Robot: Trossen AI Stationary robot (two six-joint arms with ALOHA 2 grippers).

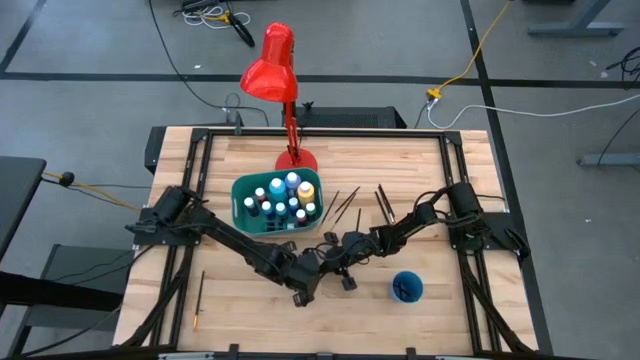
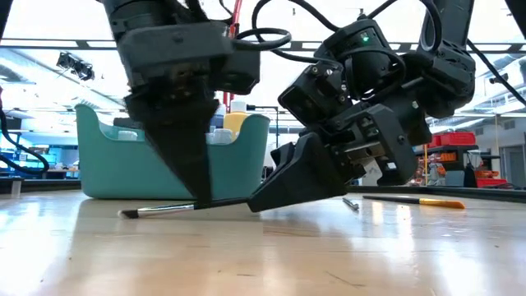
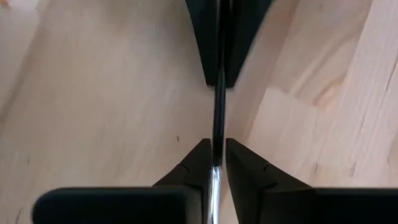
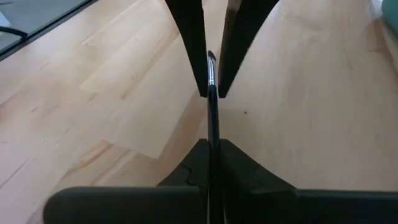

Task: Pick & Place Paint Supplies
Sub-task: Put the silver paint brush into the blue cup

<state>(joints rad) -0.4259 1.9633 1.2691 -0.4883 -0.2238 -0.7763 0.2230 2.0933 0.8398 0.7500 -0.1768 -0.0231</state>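
Low view: paintbrush (image 2: 164, 209) lies level, bristles toward the left gripper (image 2: 197, 193); right gripper (image 2: 263, 200) fingers pinch it, left gripper fingers are part open around it.

Robotics laboratory. A wooden worktable (image 1: 400, 170) in a black metal frame (image 1: 330, 131) stands on grey flooring strewn with cables (image 1: 480, 50); beyond it lie open-plan workbenches (image 2: 25, 177), storage shelving (image 2: 460, 160) and ceiling strip lights (image 2: 49, 53).

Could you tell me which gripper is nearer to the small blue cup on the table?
The right gripper. It sits just left of the blue cup in the high view, while the left gripper is farther left, beyond it. Both meet at one paintbrush.
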